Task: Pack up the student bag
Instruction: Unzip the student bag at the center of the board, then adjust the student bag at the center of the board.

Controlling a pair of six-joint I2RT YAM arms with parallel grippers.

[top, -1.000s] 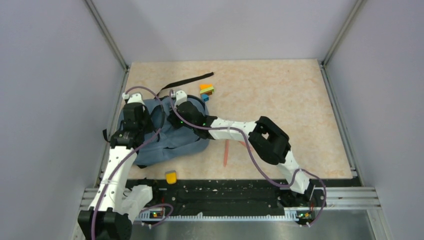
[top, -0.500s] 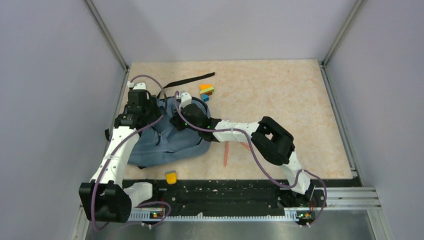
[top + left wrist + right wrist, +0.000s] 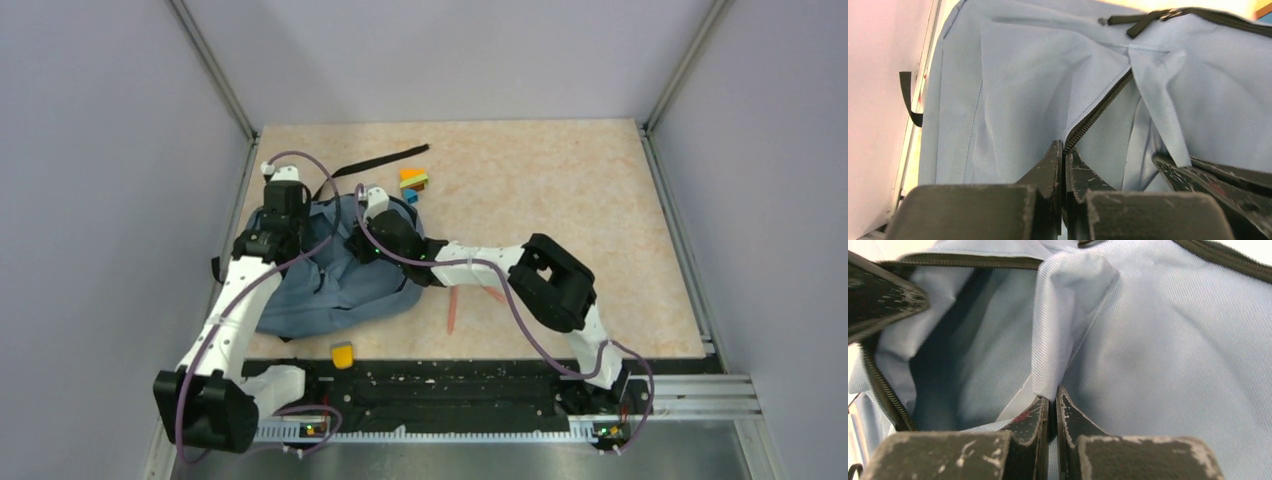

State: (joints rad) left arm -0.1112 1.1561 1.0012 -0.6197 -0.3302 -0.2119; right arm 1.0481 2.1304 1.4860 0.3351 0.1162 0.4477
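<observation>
Stretching student bag (image 3: 330, 290) open: left fingers (image 3: 1050, 162) just re-pinched zipper edge (image 3: 1098, 112) farther back, right fingers (image 3: 1034, 420) pinch opposite flap (image 3: 1068, 315). Mouth gapes wider, looks ready for loading.

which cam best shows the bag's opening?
Right wrist: the student bag gapes open, dark interior and zipper edge visible, the right hand pinching a fabric fold. Left wrist shows only the zipper edge pinched in the left hand. Top external shows the bag crumpled, both hands on it.
</observation>
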